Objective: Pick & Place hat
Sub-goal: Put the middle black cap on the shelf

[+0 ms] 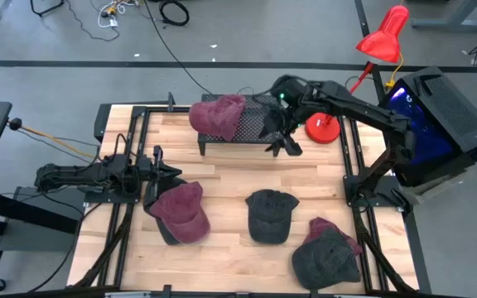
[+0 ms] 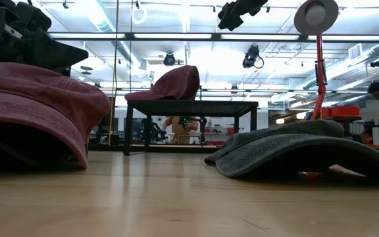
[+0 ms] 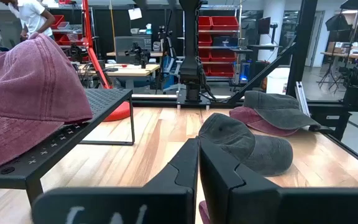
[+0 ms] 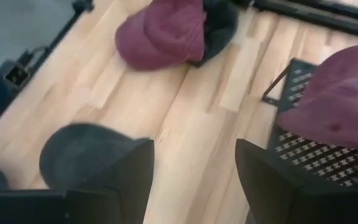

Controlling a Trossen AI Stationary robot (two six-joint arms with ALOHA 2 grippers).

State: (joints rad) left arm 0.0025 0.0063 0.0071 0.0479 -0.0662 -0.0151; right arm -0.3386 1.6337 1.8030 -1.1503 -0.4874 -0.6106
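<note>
**One hat on the rack, three spots still on the table**

Wooden tabletop is what you are working over. You have a maroon hat resting on the black rack at twelve o'clock. Your right gripper hovers with its jaws apart, holding nothing, just beside the rack's right end. Your left gripper sits at nine o'clock, jaws closed and empty, next to a second maroon hat. You also have a grey hat at six o'clock and a grey-and-maroon pile at five.

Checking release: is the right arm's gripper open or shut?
Open: the right gripper hangs empty above the wooden table, jaws wide apart.
</note>
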